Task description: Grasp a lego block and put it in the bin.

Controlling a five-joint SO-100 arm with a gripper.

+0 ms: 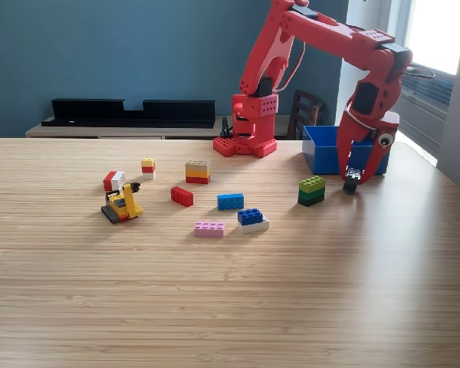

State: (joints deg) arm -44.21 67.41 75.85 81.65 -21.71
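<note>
Red arm's end effector (355,178): right of frame, low over the table (230,307), pinching a small dark block (351,185). Blue bin (322,152): just behind it. Green-black block stack (311,190): beside.

The arm (322,34) is red, its gripper (354,178) red too. Just behind the gripper sits the bright blue bin (322,149). Beside the gripper stands a lime-green block on dark green (312,190). Farther off lie a blue block (230,201), a pink one (208,228) and a red one (182,196) on the pale, wood-grained worktop (215,307).
</note>
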